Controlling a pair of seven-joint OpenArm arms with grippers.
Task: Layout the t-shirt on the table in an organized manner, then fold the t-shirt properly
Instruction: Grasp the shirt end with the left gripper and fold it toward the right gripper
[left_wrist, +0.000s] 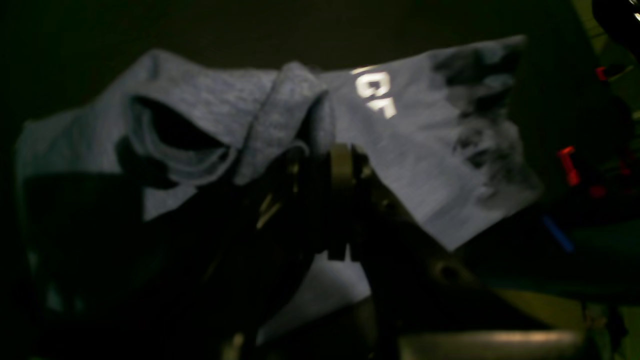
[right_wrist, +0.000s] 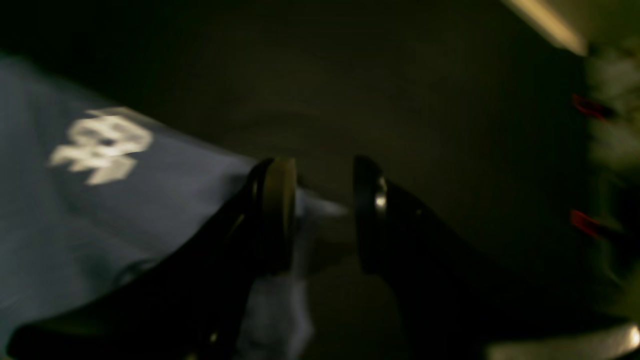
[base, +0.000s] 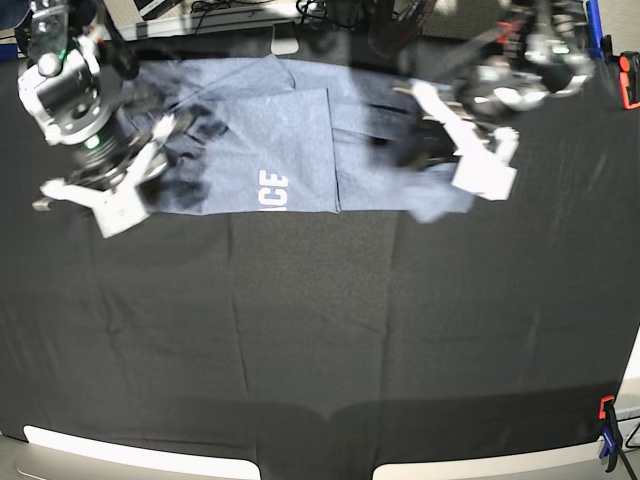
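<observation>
I see the t-shirt (base: 300, 150) lying along the far edge of the tabletop (base: 320, 330), spread sideways in a long band, partly folded over itself. A folded panel sits across its middle with white block letters (base: 271, 190) showing near its near edge. The rest of the dark cloth-covered tabletop stretches toward me from the shirt.

My left end effector (left_wrist: 345, 165) is at the shirt's end nearest the far right corner in the base view. In the left wrist view its fingers stand close together with a bunched ridge of blue-grey fabric rising right at their tips, so I read it as clamped on the t-shirt there. The cloth around it is rumpled, with a dark opening like a sleeve or neck just beside it and the lettering further along.

My right end effector (right_wrist: 324, 215) is at the shirt's other end, toward the far left corner. In the right wrist view its two fingers (right_wrist: 277, 210) stand plainly apart, and a corner of the shirt's edge lies in the gap between them; the picture is blurred, and I cannot tell whether either pad touches the fabric.

An orange-and-blue clamp (base: 606, 428) grips the cloth at the near right corner, and another orange one (base: 630, 80) sits at the right edge near the far corner.
</observation>
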